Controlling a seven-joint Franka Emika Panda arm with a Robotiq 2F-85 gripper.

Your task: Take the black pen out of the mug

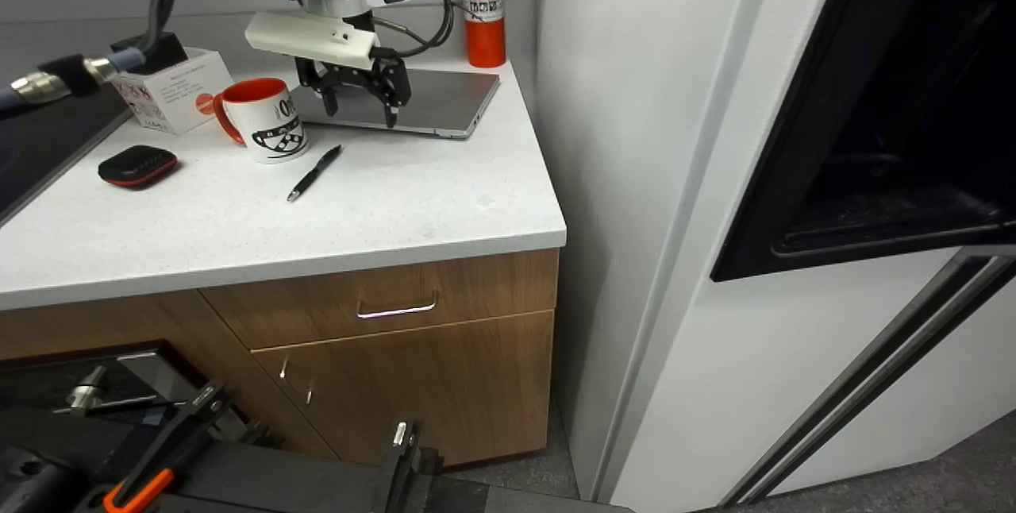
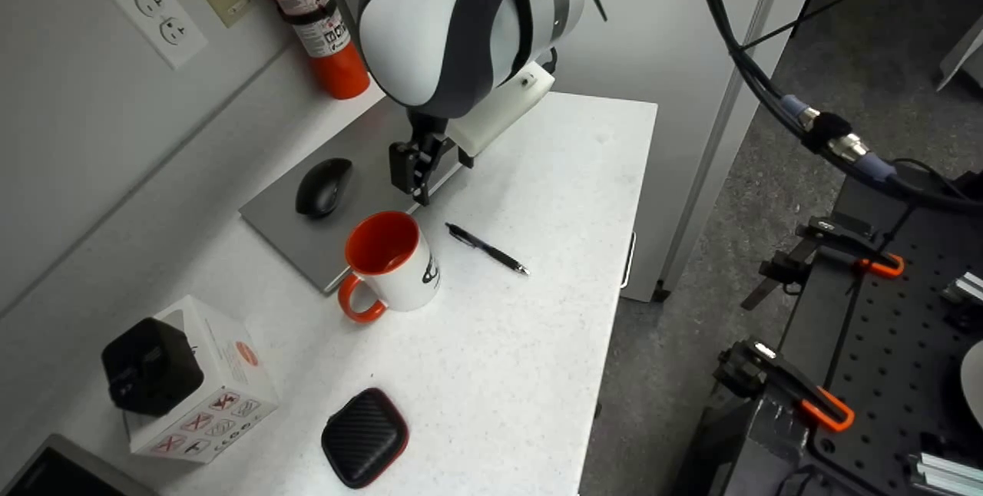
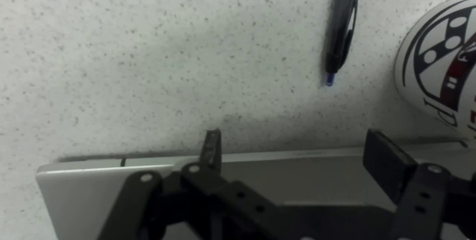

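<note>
The black pen (image 1: 315,173) lies flat on the white counter, outside the mug and apart from it, in both exterior views. The white mug (image 1: 274,128) with red inside and red handle stands upright beside the pen; no pen shows in its opening (image 2: 382,243). In the wrist view the pen (image 3: 339,28) is at upper right, its blue button end nearest the jaws, and part of the mug (image 3: 435,61) is at the right edge. My gripper (image 3: 293,132) is open and empty, above the laptop's front edge, behind the pen and beside the mug in an exterior view (image 1: 361,116).
A closed grey laptop (image 1: 448,92) lies under the gripper, with a black mouse (image 2: 322,187) on it. A white box (image 1: 178,96) with a black top and a flat black case (image 1: 139,167) are beyond the mug. A red fire extinguisher (image 1: 482,28) stands at the wall.
</note>
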